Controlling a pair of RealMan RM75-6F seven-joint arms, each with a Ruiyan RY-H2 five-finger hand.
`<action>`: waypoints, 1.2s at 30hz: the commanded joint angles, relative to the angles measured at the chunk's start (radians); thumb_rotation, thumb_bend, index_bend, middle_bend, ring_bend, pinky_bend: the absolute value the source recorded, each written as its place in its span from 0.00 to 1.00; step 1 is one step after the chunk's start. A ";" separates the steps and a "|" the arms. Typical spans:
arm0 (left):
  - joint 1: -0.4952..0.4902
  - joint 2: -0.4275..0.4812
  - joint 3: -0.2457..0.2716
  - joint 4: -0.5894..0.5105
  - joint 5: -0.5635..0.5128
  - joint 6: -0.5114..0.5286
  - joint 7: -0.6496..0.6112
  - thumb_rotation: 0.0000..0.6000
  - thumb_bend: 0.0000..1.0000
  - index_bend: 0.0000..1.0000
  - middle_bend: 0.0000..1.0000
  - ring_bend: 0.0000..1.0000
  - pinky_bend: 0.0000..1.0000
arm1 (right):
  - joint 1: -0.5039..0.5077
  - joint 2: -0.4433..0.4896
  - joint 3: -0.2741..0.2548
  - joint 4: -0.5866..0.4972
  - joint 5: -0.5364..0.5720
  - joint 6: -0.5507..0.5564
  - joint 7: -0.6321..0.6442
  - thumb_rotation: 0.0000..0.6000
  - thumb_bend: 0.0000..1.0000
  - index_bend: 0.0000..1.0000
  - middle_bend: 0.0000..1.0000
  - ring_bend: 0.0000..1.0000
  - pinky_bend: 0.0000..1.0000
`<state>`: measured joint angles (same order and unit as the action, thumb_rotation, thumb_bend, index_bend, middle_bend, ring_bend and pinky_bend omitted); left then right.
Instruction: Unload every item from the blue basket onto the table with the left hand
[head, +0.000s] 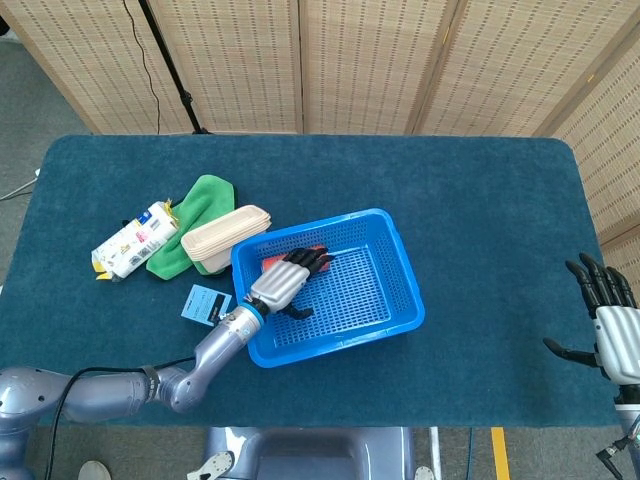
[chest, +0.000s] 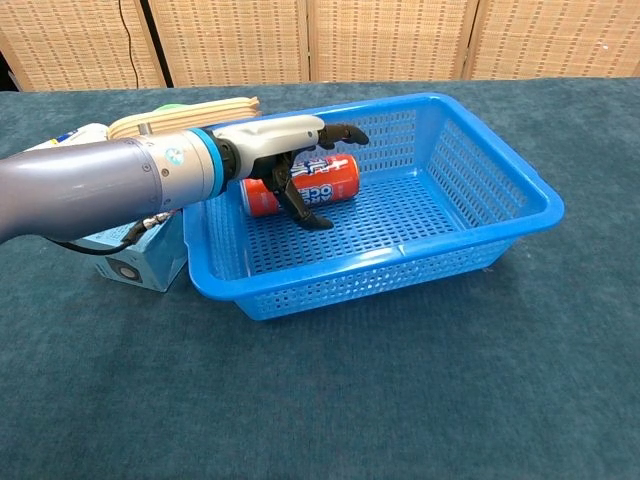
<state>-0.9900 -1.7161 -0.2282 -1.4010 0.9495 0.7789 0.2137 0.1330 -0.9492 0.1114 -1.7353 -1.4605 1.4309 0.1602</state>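
Can (chest: 325, 187) lies in the blue basket (chest: 500, 215) under the left hand (chest: 285, 150), fingers (chest: 340, 131) spread apart above it.

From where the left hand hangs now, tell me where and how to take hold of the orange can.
Grip the orange can around its middle, coming down from above. It lies on its side near the blue basket's back wall, so its round flank faces up and the walls block a sideways approach. The left hand already hovers over it with fingers spread, so lowering and closing across the barrel looks simplest.
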 joint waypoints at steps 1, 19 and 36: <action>-0.003 -0.013 -0.002 0.022 -0.021 -0.002 0.005 1.00 0.24 0.00 0.00 0.00 0.00 | 0.000 0.000 0.000 0.000 0.000 -0.001 0.001 1.00 0.00 0.00 0.00 0.00 0.00; 0.058 0.107 0.026 -0.191 0.089 -0.005 -0.083 1.00 0.24 0.00 0.00 0.00 0.04 | 0.001 -0.001 0.000 -0.001 -0.004 -0.002 -0.001 1.00 0.00 0.00 0.00 0.00 0.00; 0.023 0.174 0.082 -0.146 0.065 -0.135 -0.061 1.00 0.24 0.00 0.00 0.00 0.04 | 0.000 0.004 0.003 0.001 0.004 -0.004 0.008 1.00 0.00 0.00 0.00 0.00 0.00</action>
<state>-0.9736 -1.5603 -0.1463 -1.5362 0.9922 0.6472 0.1726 0.1326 -0.9454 0.1140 -1.7344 -1.4566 1.4273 0.1684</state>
